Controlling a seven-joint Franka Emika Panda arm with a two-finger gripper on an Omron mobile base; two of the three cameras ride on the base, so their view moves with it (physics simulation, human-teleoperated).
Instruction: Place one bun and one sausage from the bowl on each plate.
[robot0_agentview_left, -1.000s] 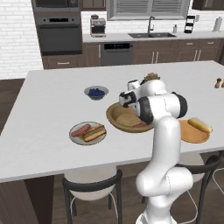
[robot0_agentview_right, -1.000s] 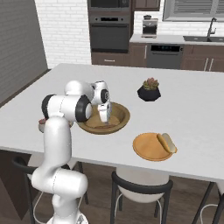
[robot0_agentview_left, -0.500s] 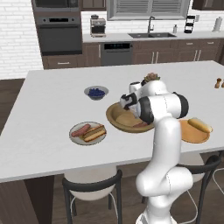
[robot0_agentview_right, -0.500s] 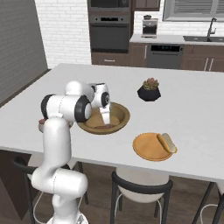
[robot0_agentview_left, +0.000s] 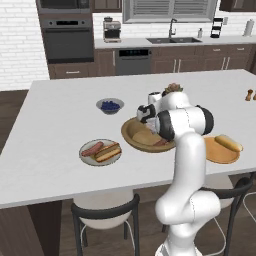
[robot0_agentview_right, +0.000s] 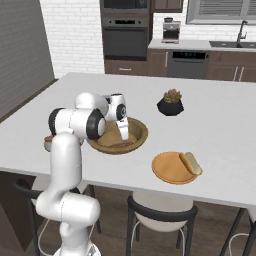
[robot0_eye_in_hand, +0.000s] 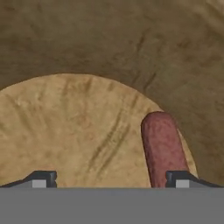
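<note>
one sausage (robot0_eye_in_hand: 162, 146) in bowl (robot0_agentview_left: 131, 128), two plates (robot0_agentview_left: 86, 155)

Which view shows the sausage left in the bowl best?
The hand view: the sausage fills the frame's lower right, lying on the wooden bowl's floor by one fingertip. The right base view shows a thin dark strip. The left base view shows a sliver beside the arm.

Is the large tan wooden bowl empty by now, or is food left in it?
Not empty. The wooden bowl holds one reddish-brown sausage on its floor, lying just ahead of the open gripper.
</note>
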